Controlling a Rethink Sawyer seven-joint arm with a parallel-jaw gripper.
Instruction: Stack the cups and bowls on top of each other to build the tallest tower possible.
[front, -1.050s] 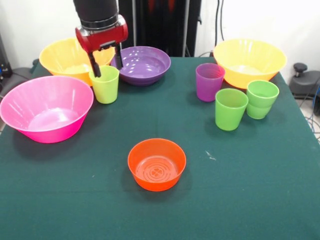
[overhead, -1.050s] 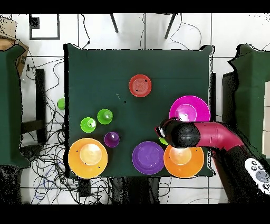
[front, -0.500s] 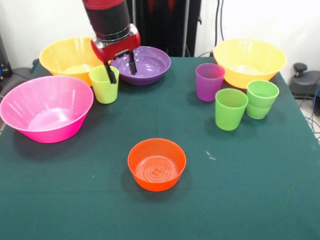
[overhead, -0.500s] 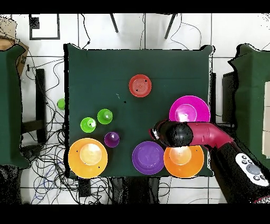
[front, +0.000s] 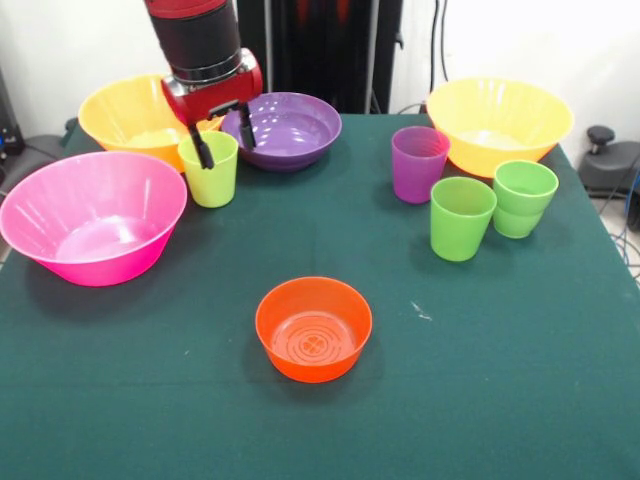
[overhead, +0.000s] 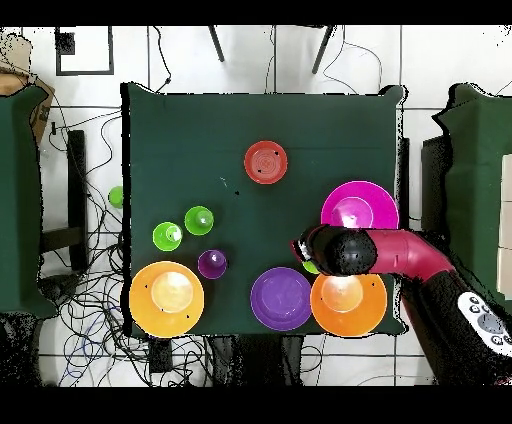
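gripper (front: 223, 146) hangs over the yellow-green cup (front: 210, 170), fingers spread, one at the cup's rim, the other beside the purple bowl (front: 283, 129) | cup upright on table (front: 480, 380) between pink bowl (front: 92, 215) and purple bowl | small orange bowl (front: 313, 328) alone near front, nothing stacked on it

Glossy plastic bowls (front: 313, 328) and cups (front: 461, 217) — matt green cloth table (front: 520, 380).
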